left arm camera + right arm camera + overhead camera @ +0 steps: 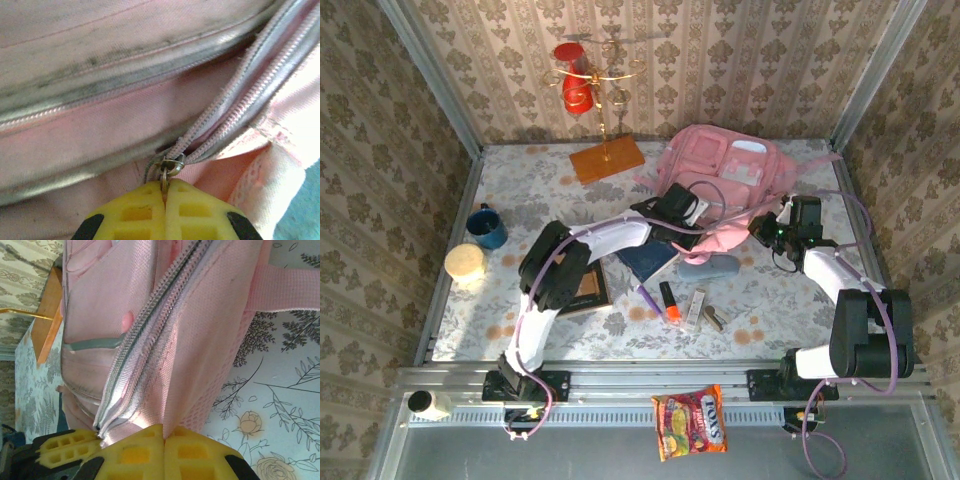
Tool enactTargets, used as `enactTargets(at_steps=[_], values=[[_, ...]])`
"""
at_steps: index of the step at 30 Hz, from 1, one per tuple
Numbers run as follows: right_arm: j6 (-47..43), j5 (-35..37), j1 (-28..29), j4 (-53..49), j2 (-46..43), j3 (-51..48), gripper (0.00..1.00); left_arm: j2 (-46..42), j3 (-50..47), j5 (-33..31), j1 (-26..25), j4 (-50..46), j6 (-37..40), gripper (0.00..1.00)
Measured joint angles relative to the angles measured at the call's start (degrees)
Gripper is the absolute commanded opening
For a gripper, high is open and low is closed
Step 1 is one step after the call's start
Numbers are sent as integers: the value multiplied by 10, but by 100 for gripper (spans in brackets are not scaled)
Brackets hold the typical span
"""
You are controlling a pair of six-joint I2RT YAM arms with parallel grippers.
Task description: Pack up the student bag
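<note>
The student bag (730, 175) is lying at the far right of the table (800, 320), with the right gripper (164, 436) pinching closed on its fabric beside the zipper (150, 325). The left gripper (165, 190) is clamping the small zipper pull (169, 166). I am judging that this thin pull is likely slipping out if the tug is going across the zipper.

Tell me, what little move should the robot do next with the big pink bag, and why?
Probably the left gripper should draw the small metal zip pull along its track. Its yellow fingers are shut on that pull, and the right gripper pinches the soft pink fabric backpack beside the zip, seemingly steadying it.
</note>
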Motion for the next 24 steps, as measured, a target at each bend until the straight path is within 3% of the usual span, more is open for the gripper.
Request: enactTargets(at_steps=[12, 24], values=[[27, 12, 26, 70, -29, -52, 0, -67, -48, 75, 14, 17, -10, 0], [45, 67, 60, 87, -53, -64, 0, -67, -48, 96, 14, 21, -38, 0]])
